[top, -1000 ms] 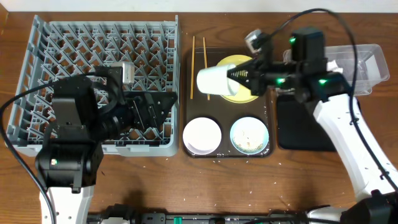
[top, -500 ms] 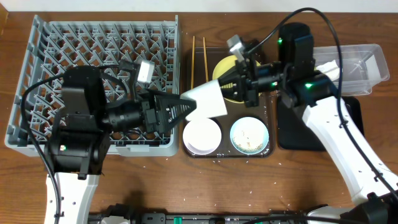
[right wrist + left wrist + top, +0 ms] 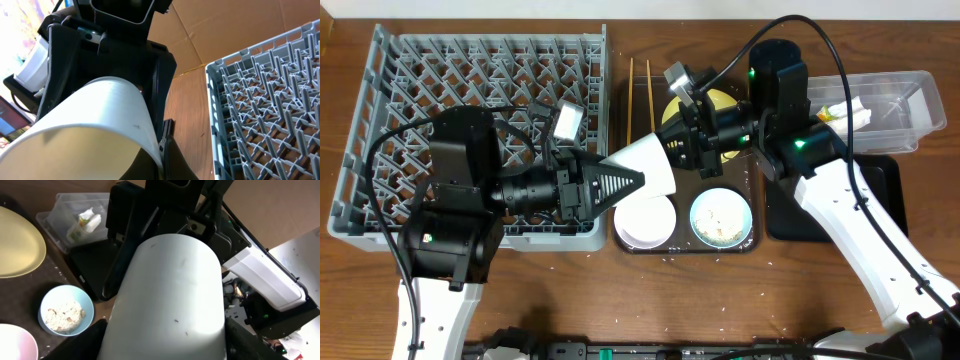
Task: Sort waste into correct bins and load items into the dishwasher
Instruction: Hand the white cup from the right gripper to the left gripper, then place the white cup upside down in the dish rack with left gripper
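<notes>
The white cup (image 3: 655, 165) hangs on its side above the brown tray's left edge, between both grippers. My right gripper (image 3: 682, 150) is shut on its rim, one finger inside and one outside (image 3: 165, 145). My left gripper (image 3: 625, 183) is closed on the cup, with a finger on each side of the cup's base end (image 3: 165, 340). The cup fills the left wrist view (image 3: 170, 295) and the right wrist view (image 3: 100, 115). The grey dish rack (image 3: 380, 120) lies at the left and holds no dishes. The light blue bowl (image 3: 720, 218) holds rice scraps.
The brown tray (image 3: 620, 120) holds chopsticks (image 3: 638, 95), the yellow plate (image 3: 720, 100), the white bowl (image 3: 645, 220) and the blue bowl. The clear tub (image 3: 910, 100) at the right holds a white wrapper (image 3: 855, 112) and a sachet (image 3: 82, 225). The black tray (image 3: 880, 200) lies below it.
My right gripper carried the cup left from above the plate towards the rack. My left gripper came right from over the rack until its fingers flank the cup's base.
</notes>
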### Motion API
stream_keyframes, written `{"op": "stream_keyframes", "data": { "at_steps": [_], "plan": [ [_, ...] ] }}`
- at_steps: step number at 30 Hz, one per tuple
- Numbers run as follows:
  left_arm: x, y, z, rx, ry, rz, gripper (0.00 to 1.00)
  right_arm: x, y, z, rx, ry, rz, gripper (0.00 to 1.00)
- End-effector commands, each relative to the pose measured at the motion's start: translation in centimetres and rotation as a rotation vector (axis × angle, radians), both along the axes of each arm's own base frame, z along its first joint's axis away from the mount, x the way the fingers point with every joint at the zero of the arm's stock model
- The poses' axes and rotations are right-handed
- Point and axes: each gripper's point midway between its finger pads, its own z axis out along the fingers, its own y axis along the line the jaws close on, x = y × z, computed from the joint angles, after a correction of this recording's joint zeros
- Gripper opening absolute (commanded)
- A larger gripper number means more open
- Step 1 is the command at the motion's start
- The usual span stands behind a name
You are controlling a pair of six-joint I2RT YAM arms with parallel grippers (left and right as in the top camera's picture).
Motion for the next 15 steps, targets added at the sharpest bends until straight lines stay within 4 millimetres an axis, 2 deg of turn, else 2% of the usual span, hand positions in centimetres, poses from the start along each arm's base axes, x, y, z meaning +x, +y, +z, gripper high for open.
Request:
{"op": "stream_keyframes", "data": {
  "at_steps": [1, 2, 3, 6, 8, 11, 13, 15],
  "plan": [
    [0.3, 0.0, 0.1, 0.010, -0.007, 0.017, 0.57, 0.7, 0.5, 0.1, -0.019, -0.008, -0.054, 0.09],
    [0.5, 0.1, 0.0, 0.016, -0.008, 0.027, 0.56, 0.9, 0.5, 0.0, -0.022, -0.009, -0.065, 0.15],
    [0.8, 0.2, -0.2, 0.028, -0.015, 0.042, 0.55, 1.2, 0.4, -0.1, -0.026, -0.010, -0.079, 0.28],
    [1.8, 0.9, -1.3, 0.092, -0.031, 0.111, 0.55, 2.3, -0.6, -0.1, -0.026, -0.011, -0.118, 0.54],
    [2.6, 2.2, -2.9, 0.177, -0.021, 0.195, 0.55, 4.2, -2.1, -0.1, -0.040, -0.012, -0.203, 0.61],
    [3.6, 5.2, -5.6, 0.329, 0.022, 0.351, 0.56, 8.6, -6.4, -1.3, -0.114, 0.039, -0.449, 0.66],
    [3.9, 7.8, -6.8, 0.423, 0.052, 0.472, 0.56, 10.1, -8.9, -2.4, -0.166, 0.098, -0.562, 0.68],
    [4.1, 10.3, -7.7, 0.510, 0.074, 0.586, 0.56, 10.3, -10.2, -3.5, -0.208, 0.158, -0.610, 0.69]
  ]
}}
